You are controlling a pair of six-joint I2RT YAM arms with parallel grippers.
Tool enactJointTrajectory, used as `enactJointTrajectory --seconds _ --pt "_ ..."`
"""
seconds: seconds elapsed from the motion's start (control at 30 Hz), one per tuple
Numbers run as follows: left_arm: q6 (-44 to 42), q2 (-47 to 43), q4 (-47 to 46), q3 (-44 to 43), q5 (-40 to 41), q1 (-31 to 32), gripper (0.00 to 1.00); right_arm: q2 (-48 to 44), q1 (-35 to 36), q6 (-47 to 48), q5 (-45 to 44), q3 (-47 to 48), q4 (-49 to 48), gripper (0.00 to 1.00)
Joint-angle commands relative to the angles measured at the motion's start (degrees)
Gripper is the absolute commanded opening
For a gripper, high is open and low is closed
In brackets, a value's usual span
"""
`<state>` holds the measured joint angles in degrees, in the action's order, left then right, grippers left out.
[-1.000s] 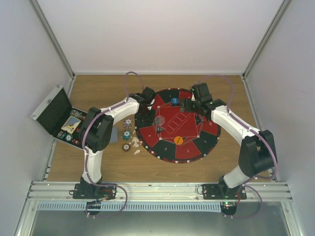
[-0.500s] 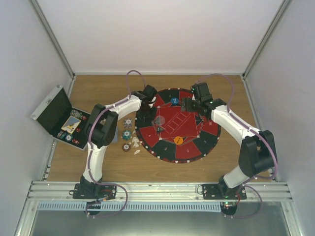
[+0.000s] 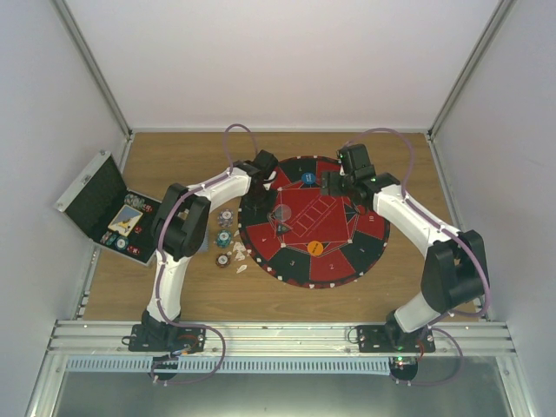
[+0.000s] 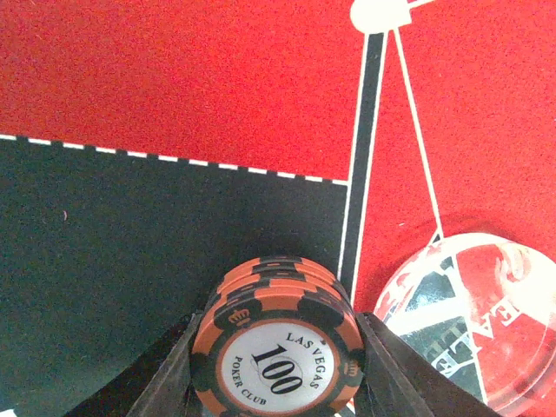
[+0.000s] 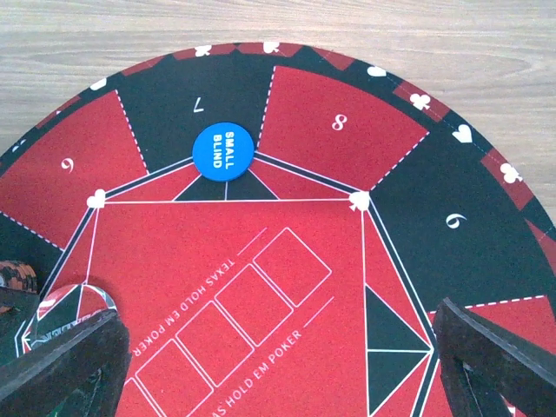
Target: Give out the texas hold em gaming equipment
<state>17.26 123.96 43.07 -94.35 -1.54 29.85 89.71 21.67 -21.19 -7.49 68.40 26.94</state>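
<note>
My left gripper is shut on a small stack of dark red "100" poker chips. It holds them over a black segment at the left edge of the round mat. I cannot tell whether the stack touches the mat. A clear round disc lies just right of the stack and also shows in the top view. My right gripper is open and empty above the mat's red centre. A blue "SMALL BLIND" disc lies at the mat's far side. An orange disc lies near its front.
Loose white, teal and dark red chips lie on the wooden table just left of the mat. An open black case at far left holds more chips and cards. White walls enclose the table on three sides.
My left arm's elbow has shifted slightly right and away, with the gripper staying over the mat's left edge. The right arm has not moved.
</note>
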Motion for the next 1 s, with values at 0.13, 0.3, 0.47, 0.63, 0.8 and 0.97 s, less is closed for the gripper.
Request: enactJointTrajectory --seconds 0.13,0.3,0.47,0.63,0.8,0.97 --pt "-0.64 0.93 0.21 -2.0 1.02 -0.09 0.46 0.84 -0.54 1.25 -1.24 2.25 0.13 0.96" --pt "-0.64 1.01 0.43 -2.5 1.01 -0.14 0.49 0.83 -0.55 1.37 -1.37 2.35 0.03 0.96" --pt "-0.64 0.93 0.57 -2.92 1.05 -0.14 0.51 0.65 -0.51 1.4 -1.41 2.35 -0.09 0.96" --pt "-0.08 -1.0 0.21 -3.27 2.81 -0.11 0.53 0.19 -0.52 1.35 -1.66 2.18 -0.13 0.96" --pt "-0.03 -6.53 0.01 -2.47 3.54 -0.05 0.59 -0.2 -0.54 1.62 -1.7 2.09 -0.18 0.96" --pt "0.55 -21.72 -3.64 10.76 3.48 0.21 0.65 -1.13 -0.52 2.41 -1.7 1.22 -1.38 0.96"
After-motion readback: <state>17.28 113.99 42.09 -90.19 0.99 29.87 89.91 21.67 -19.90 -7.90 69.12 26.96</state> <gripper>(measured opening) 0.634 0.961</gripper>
